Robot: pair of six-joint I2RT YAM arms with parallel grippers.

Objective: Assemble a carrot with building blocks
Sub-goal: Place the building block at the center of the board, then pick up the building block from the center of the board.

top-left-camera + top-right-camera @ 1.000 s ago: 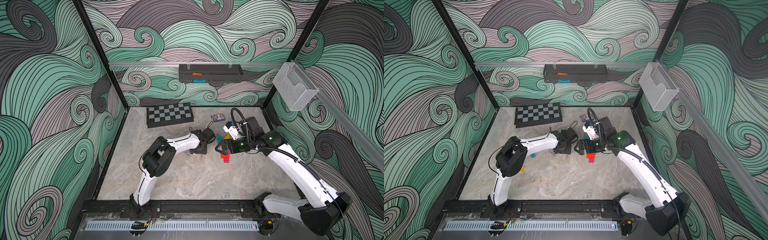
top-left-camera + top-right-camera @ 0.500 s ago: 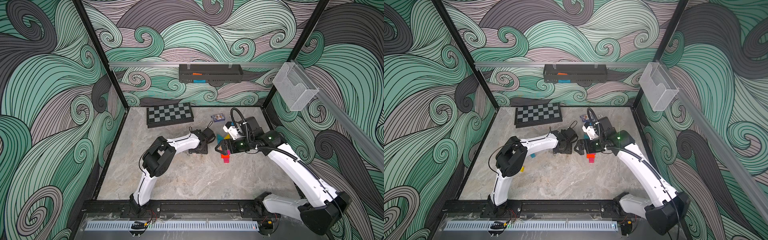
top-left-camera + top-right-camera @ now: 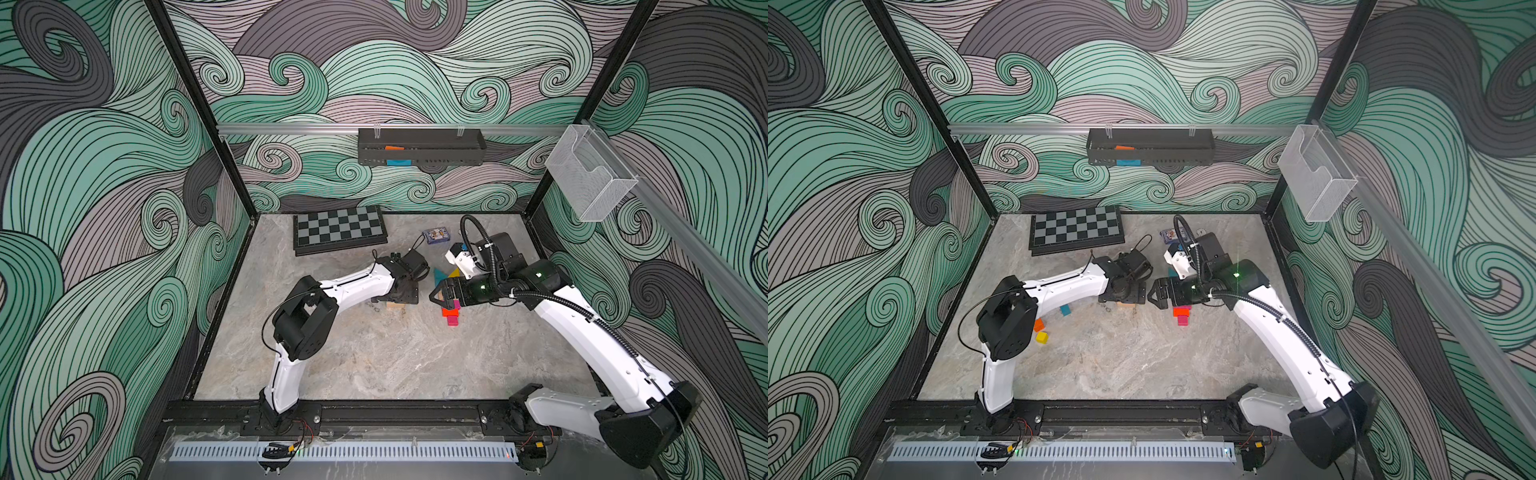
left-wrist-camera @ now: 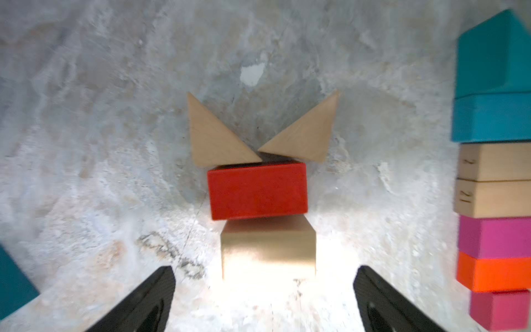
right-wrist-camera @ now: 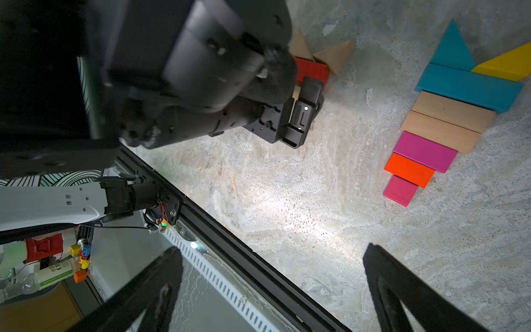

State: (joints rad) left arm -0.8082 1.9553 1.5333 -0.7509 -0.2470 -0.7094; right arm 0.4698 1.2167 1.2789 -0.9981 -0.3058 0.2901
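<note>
Swirling green-and-grey wave walls (image 3: 104,166) enclose a pale marbled tabletop (image 3: 395,365). A chequered board (image 3: 338,226) lies flat at its back edge, and a black tray (image 3: 419,145) hangs on the wall above the board. In front of the board and to its right, the building blocks (image 5: 448,115) form a tapering row: teal and yellow wedges, teal bar, two tan bars, pink, orange, pink. Nearer the board's front, the left gripper (image 4: 264,270) stands wide open astride a tan block (image 4: 267,247), touching neither side. A red block (image 4: 257,189) lies against it, with two tan wedges (image 4: 218,135) beyond. The right gripper (image 5: 273,248) hovers wide open, empty.
</note>
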